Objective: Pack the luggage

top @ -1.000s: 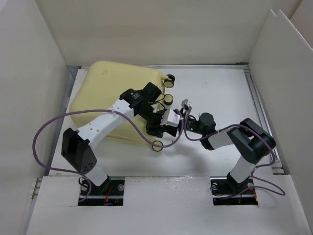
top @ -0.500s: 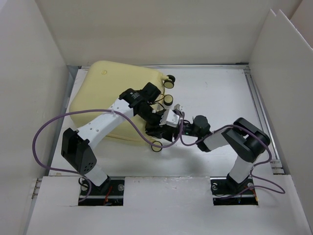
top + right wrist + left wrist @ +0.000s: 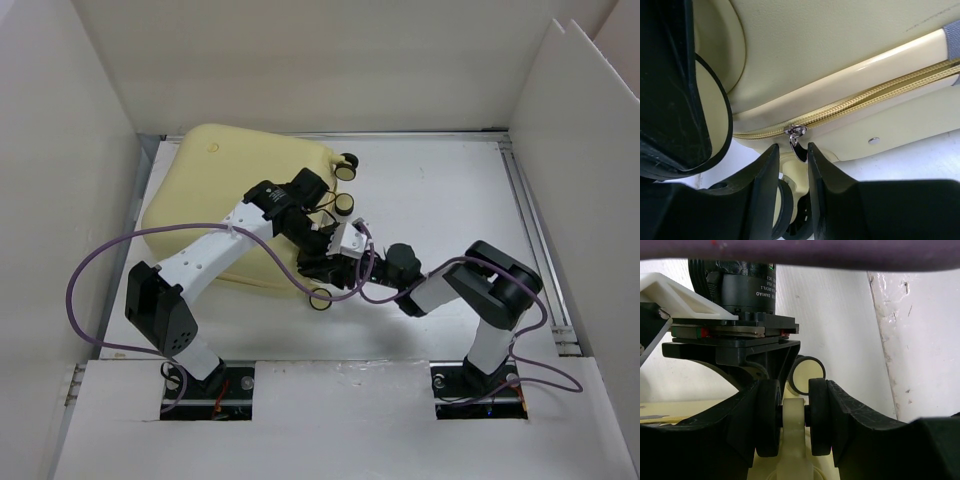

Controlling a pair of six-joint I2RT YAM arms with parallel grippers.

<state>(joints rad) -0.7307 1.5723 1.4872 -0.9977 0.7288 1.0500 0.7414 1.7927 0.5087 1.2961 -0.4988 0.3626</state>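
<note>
1. Suitcase lies flat, lid down, on the far-left part of the table. Its wheels face the middle.
2. Left gripper is at the case's near-right corner. Its fingers are clamped on the outer sides of a twin wheel.
3. Right gripper is against the case's side, just beside the left one. Its fingers stand narrowly apart.
4. Zipper pull hangs between the right fingertips. Cannot tell whether they pinch it.
</note>
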